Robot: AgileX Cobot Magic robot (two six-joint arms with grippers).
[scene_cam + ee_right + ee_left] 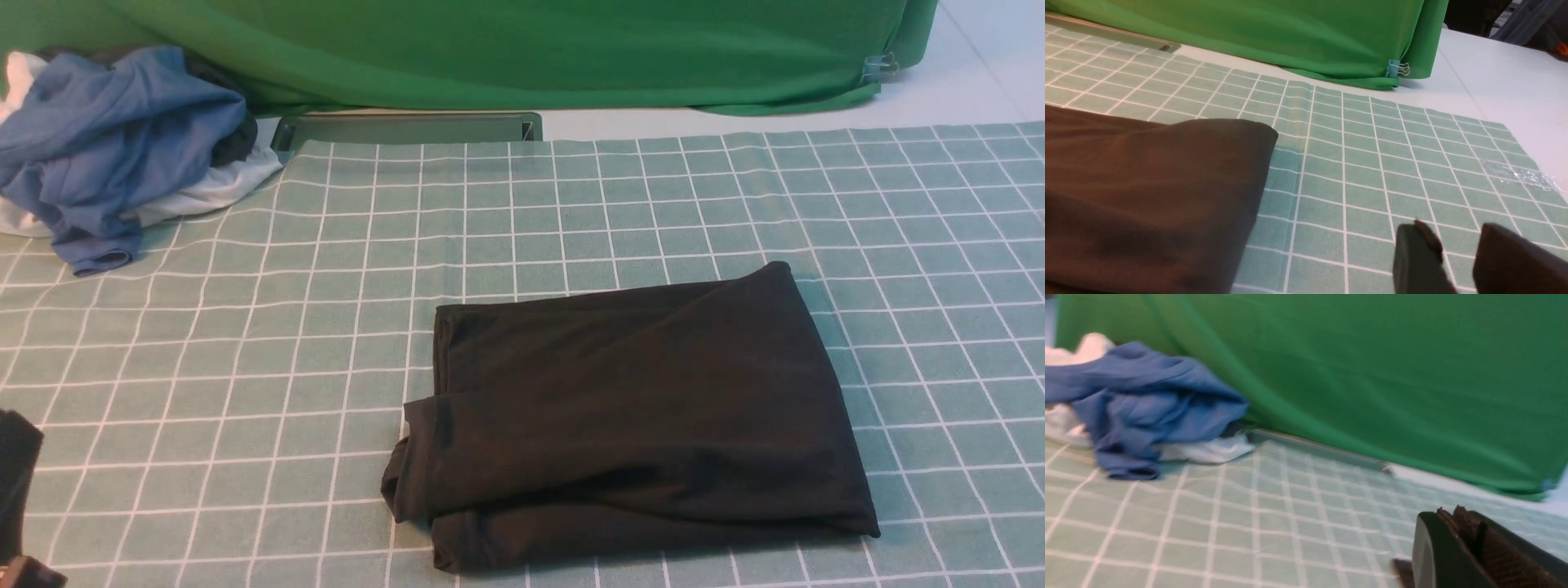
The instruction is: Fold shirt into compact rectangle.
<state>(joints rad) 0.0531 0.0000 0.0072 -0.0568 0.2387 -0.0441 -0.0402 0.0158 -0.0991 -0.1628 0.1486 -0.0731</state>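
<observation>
The left hand (1461,535) has its two dark padded fingers pressed together with nothing between them; in the front view only a dark sliver of it shows at the frame's 8 o'clock corner (18,498), well above the bench (204,392). The right hand (1457,253) is out of the front view; its own camera shows two dark fingers (1417,261) standing a little apart, with bare checked cloth showing through the gap and nothing gripped.

Just beside that right hand, but not touching it, lies the black thin-knit shirt (637,416), folded into a rough rectangle. In the front view it sits from the centre toward 5 o'clock, its far right corner pointing to about 1 o'clock and loose folded edges bunched at its 8 o'clock corner.

The bench is covered by a pale green cloth with a white grid. At 10 o'clock, well apart from the shirt, a crumpled blue garment (114,139) is heaped on a white garment (212,188). Behind, a bright green fabric backdrop (531,49) spans 12 o'clock.
</observation>
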